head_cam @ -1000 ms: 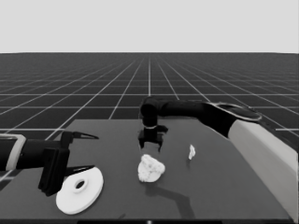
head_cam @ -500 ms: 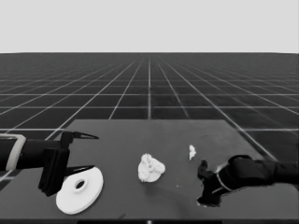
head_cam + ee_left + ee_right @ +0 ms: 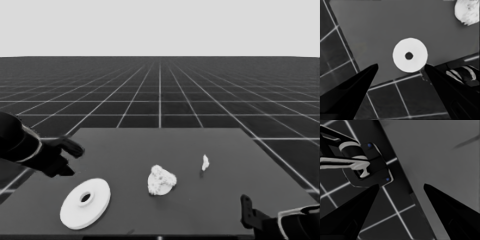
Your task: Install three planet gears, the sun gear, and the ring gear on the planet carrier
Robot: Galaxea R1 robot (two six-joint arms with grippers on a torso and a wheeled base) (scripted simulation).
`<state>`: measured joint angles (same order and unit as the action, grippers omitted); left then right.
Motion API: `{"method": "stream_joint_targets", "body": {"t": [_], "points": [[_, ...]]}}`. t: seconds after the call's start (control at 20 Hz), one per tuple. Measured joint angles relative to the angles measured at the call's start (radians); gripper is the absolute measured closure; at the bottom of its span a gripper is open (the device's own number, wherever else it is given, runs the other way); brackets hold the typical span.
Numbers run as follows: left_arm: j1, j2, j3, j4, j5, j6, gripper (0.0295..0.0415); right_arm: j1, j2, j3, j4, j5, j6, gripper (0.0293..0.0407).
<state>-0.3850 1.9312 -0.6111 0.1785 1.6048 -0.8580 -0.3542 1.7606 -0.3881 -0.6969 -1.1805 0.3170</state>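
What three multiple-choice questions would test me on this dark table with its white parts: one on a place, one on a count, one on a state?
1. Where does the large flat white disc with a small centre hole lie?
A. at the table's left front, near the left gripper
B. at the table's far right corner
C. on the lumpy white cluster

2. How many separate white things show on the table in the head view?
A. one
B. three
C. six

3. How do the left gripper's two black fingers stand?
A. shut on the disc
B. shut on nothing
C. open, apart from the disc

Answers: 1 A, the disc lies below the left arm's tip. 2 B, the disc, the lumpy white cluster of gears at mid-table and a thin white piece to its right. 3 C, the left wrist view shows the disc between spread fingers, untouched.
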Motion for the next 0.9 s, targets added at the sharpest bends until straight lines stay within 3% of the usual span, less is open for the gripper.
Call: {"method": "stream_joint_targets", "body": {"t": [0.05, 0.15, 0.35, 0.4, 0.45, 0.5, 0.6, 0.85, 0.9], "points": [[0.021, 0.043, -0.111, -0.127, 0.022, -0.118, 0.0318, 0.000, -0.001, 0.001, 0.000, 0.000, 0.000, 0.0315], [0.049, 0.078, -0.243, -0.243, 0.025, -0.200, 0.0324, 0.000, -0.001, 0.001, -0.001, 0.000, -0.001, 0.0315], [0.064, 0.098, -0.321, -0.295, 0.025, -0.223, 0.0326, 0.000, -0.001, 0.001, -0.001, 0.000, -0.001, 0.0315], [0.258, 0.081, -0.291, -0.099, -0.078, -0.231, 0.0326, 0.000, -0.001, 0.001, -0.001, 0.000, -0.001, 0.0315], [0.414, 0.094, -0.318, 0.024, -0.140, -0.228, 0.0326, 0.000, -0.001, 0.001, -0.001, 0.000, -0.001, 0.0315], [0.499, 0.116, -0.360, 0.089, -0.178, -0.221, 0.0326, 0.000, -0.001, 0.001, -0.001, 0.000, -0.001, 0.0315], [0.567, 0.145, -0.415, 0.140, -0.215, -0.210, 0.0326, 0.000, -0.001, 0.001, -0.001, 0.000, -0.001, 0.0315], [0.596, 0.161, -0.446, 0.162, -0.235, -0.203, 0.0326, 0.000, -0.001, 0.001, -0.001, 0.000, -0.001, 0.0315], [0.597, 0.162, -0.447, 0.163, -0.236, -0.203, 0.0361, 0.000, -0.001, 0.001, -0.001, 0.000, -0.001, 0.0315]]}}
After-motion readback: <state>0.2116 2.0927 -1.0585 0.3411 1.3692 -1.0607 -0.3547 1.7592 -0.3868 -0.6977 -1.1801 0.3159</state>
